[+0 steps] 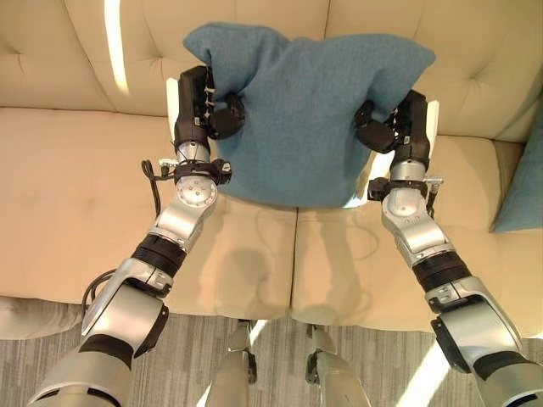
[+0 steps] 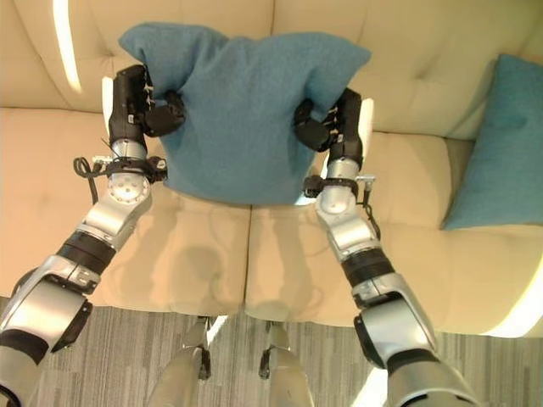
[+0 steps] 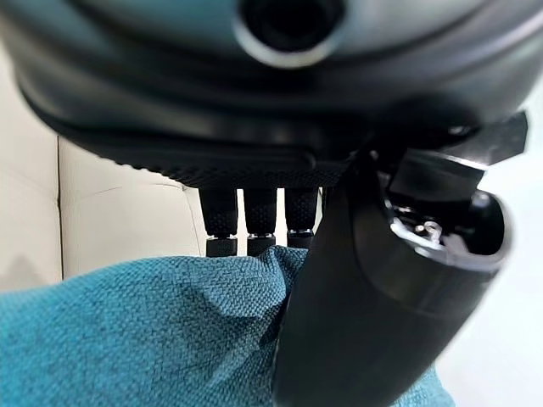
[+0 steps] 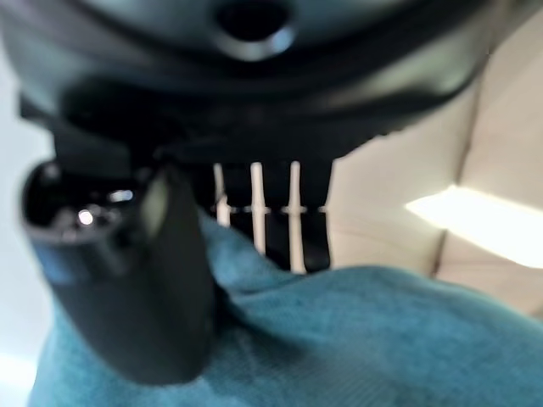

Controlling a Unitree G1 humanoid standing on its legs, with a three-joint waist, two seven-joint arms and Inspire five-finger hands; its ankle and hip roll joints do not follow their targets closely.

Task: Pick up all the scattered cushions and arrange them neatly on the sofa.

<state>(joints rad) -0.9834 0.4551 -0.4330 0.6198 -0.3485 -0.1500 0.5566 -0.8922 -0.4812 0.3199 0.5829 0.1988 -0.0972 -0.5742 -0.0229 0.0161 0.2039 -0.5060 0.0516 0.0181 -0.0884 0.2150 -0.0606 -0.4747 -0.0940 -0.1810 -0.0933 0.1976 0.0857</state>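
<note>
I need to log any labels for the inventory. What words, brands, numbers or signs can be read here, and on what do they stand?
None: no readable text shows in any view.
The teal cushion, pinched between the left hand and the right hand, is plain fabric.
The second teal cushion and the beige sofa bear no label or sign.

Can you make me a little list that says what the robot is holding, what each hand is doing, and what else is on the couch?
held thing: teal cushion, lifted over the sofa seat
left hand: pinching the cushion's left edge
right hand: pinching the cushion's right edge
sofa: beige, tufted back
other cushion: second teal cushion leaning against the sofa back on the right
floor: grey striped carpet in front of the sofa
</note>
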